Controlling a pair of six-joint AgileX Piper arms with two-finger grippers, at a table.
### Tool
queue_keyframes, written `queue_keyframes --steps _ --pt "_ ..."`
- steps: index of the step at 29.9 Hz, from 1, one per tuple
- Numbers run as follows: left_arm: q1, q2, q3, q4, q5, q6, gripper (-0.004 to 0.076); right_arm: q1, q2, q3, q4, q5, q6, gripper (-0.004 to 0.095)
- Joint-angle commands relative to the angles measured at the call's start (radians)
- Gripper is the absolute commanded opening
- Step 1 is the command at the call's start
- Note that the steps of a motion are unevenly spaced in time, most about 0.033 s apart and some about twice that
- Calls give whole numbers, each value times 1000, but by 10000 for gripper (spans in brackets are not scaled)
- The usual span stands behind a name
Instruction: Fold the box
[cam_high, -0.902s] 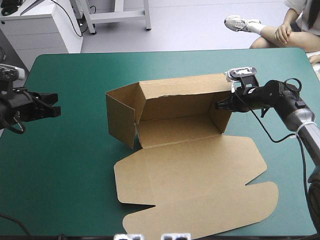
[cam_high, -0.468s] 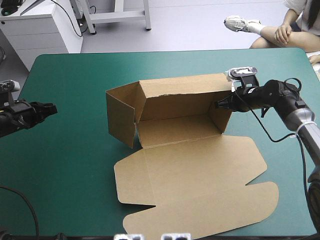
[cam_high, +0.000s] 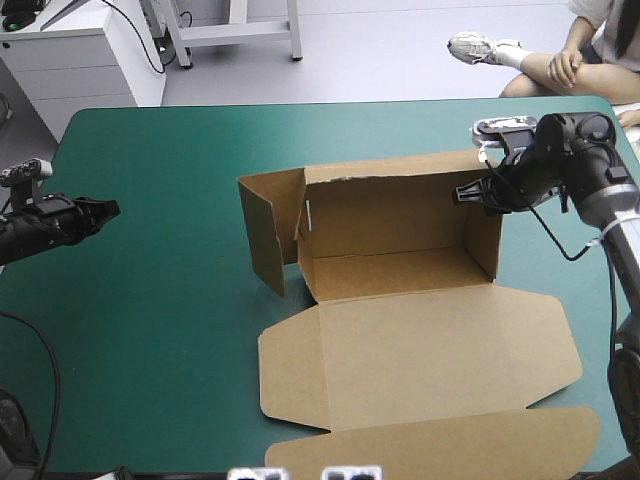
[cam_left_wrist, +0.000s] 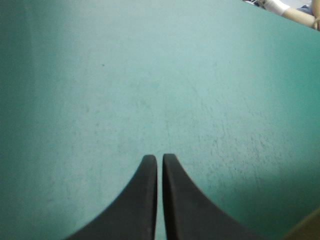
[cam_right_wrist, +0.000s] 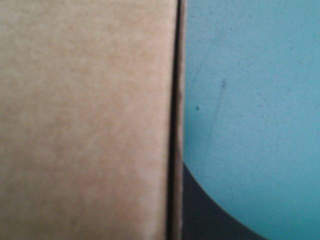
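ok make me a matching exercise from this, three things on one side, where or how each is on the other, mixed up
Things:
1. left gripper
2. right gripper
3. lid

States:
a. lying flat on the cover
b. shut on the box, at its right wall
c. shut, over bare cover, apart from the box

Pairs: 1-c, 2-b, 3-a
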Motion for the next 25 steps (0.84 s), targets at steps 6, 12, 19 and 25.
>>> queue_keyframes --steps 6,12,19,25 --pt "-1 101 -24 -182 26 64 15 44 -58 -26 52 44 92 -16" --pt "-1 116 -24 -226 26 90 11 68 -134 60 58 44 113 -13" --pt "-1 116 -24 -226 28 90 11 68 -168 108 37 42 111 -12" --pt "-1 116 -24 -223 42 90 8 68 -162 198 58 42 77 -13"
